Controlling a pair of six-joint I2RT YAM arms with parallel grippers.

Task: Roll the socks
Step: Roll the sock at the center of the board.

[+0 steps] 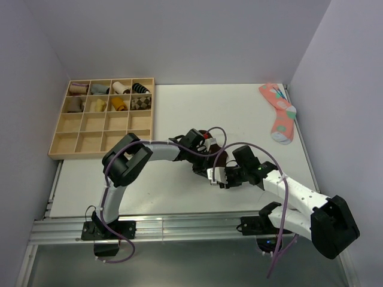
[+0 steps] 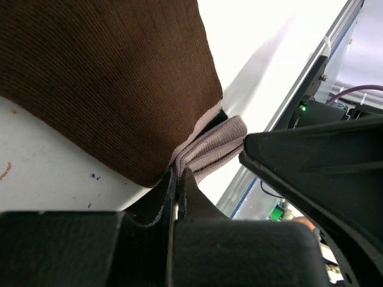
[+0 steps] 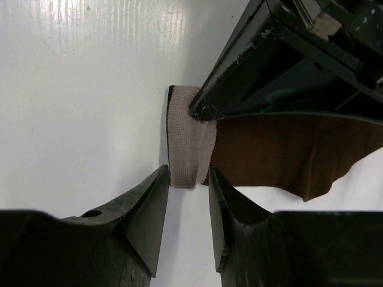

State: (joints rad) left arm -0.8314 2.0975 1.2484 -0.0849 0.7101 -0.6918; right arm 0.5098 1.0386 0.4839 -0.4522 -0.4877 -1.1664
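Note:
The dark brown sock (image 2: pixel 108 78) lies on the white table near the middle front, mostly hidden under both wrists in the top view (image 1: pixel 219 159). Its pale grey cuff (image 2: pixel 212 146) is bunched. My left gripper (image 2: pixel 178 170) is shut on that cuff, pinching the fold. In the right wrist view the cuff (image 3: pixel 188 137) stands on edge with the brown body (image 3: pixel 281 149) trailing right. My right gripper (image 3: pixel 187 173) is open, its fingertips on either side of the cuff's lower end, not closed on it. The left gripper's black body (image 3: pixel 251 78) sits just above.
A wooden compartment tray (image 1: pixel 78 140) at the back left holds several small sock bundles in its top rows. A pink dotted sock (image 1: pixel 278 110) lies at the back right. The table's metal rail (image 1: pixel 179 227) runs along the front edge.

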